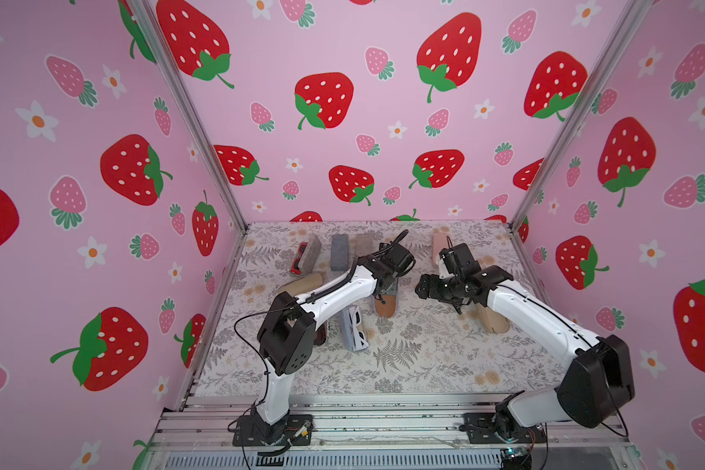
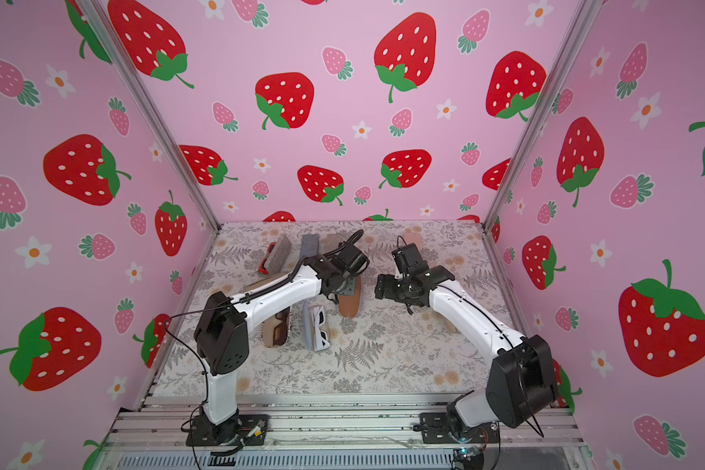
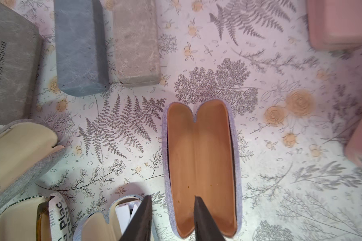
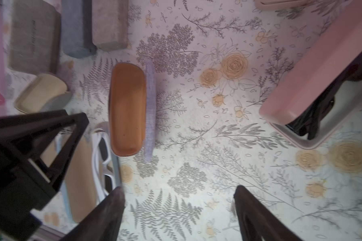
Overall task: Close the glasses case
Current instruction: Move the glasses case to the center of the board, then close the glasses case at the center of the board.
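Observation:
The glasses case (image 3: 199,158), grey fabric outside and orange inside, lies open on the floral table; both top views show it at mid-table (image 1: 385,307) (image 2: 349,303). My left gripper (image 3: 172,197) hangs just above its near end, open by a small gap. One fingertip (image 3: 196,200) is over the orange lining, the other outside the case's rim, and nothing is gripped. My right gripper (image 4: 179,187) stands open over bare tablecloth to the right of the case (image 4: 126,108), holding nothing.
Three closed cases (image 1: 339,252) and red sunglasses (image 1: 300,258) line the back. An open case with white sunglasses (image 1: 355,329) and a beige open case (image 1: 302,285) lie to the left. A pink open case (image 4: 322,83) and a tan case (image 1: 493,321) lie on the right.

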